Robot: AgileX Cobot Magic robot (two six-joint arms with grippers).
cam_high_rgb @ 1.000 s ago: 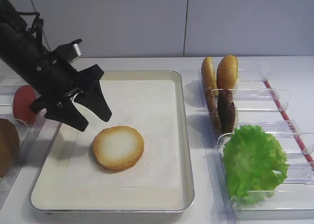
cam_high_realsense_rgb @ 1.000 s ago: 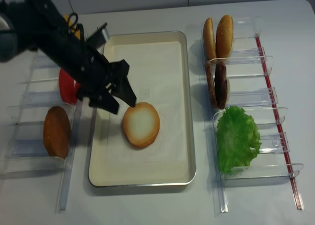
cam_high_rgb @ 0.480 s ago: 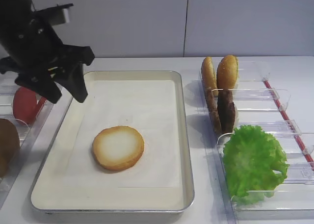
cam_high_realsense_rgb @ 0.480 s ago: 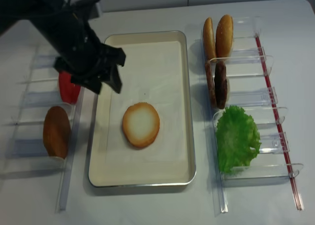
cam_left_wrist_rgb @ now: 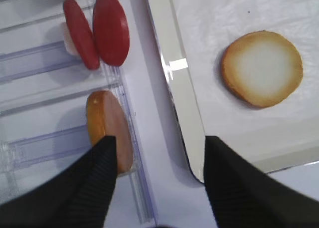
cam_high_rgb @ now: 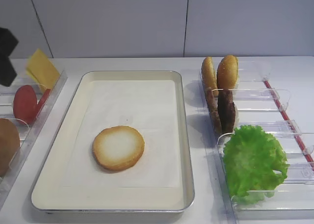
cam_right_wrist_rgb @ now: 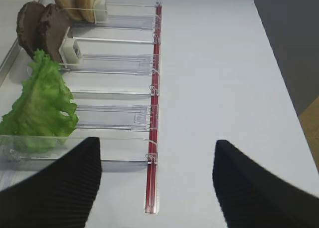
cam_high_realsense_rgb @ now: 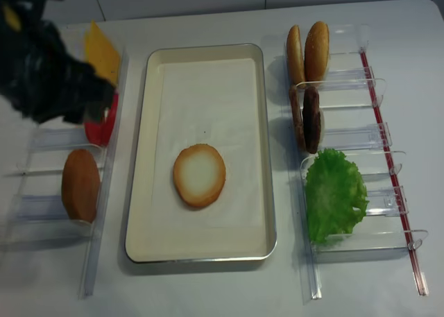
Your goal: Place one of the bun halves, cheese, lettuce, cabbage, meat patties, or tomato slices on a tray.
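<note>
Left wrist view shows the left gripper (cam_left_wrist_rgb: 157, 180) spread and empty, hovering beside the tray (cam_left_wrist_rgb: 174, 96). On the tray's liner the bun half (cam_left_wrist_rgb: 262, 68) lies cut face up, probably released as a base layer. Right gripper (cam_right_wrist_rgb: 157, 180) also spread, empty.
</note>
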